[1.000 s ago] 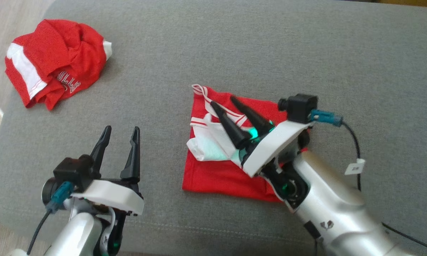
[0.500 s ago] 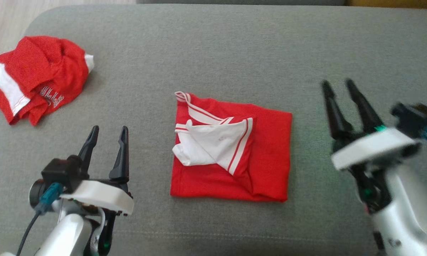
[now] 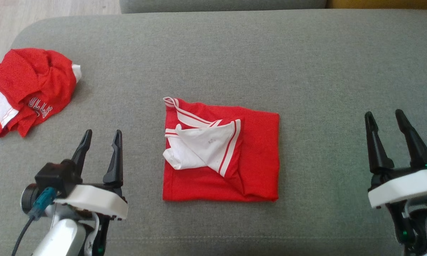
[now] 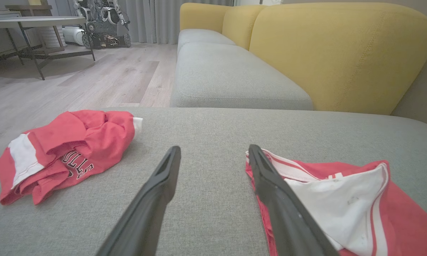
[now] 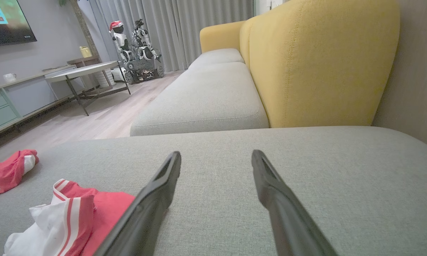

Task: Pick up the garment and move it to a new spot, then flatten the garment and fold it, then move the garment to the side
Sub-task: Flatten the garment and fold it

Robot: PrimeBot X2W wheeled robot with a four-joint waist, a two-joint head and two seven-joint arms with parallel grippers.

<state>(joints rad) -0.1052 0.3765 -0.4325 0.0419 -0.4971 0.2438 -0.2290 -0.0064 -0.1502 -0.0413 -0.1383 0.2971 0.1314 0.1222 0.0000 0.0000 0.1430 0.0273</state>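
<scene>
A red garment (image 3: pixel 235 160) with a white, striped flap lies folded into a rough square in the middle of the grey cushion (image 3: pixel 306 71). It also shows in the left wrist view (image 4: pixel 341 199) and the right wrist view (image 5: pixel 74 217). My left gripper (image 3: pixel 101 137) stands open at the lower left, a short way left of the garment, with nothing between its fingers. My right gripper (image 3: pixel 384 117) stands open at the lower right, well clear of the garment's right edge, and is empty too.
A second red garment (image 3: pixel 25 89) with white lettering lies crumpled at the cushion's far left corner. Beyond the cushion stand another grey seat (image 4: pixel 227 78) and yellow backrests (image 5: pixel 316 64). Wooden floor (image 4: pixel 103 74), a table and a parked robot lie further off.
My right gripper has lifted off the folded garment and swung out to the right, leaving it lying flat. The head camera has shifted, so the whole scene sits lower and further left.
</scene>
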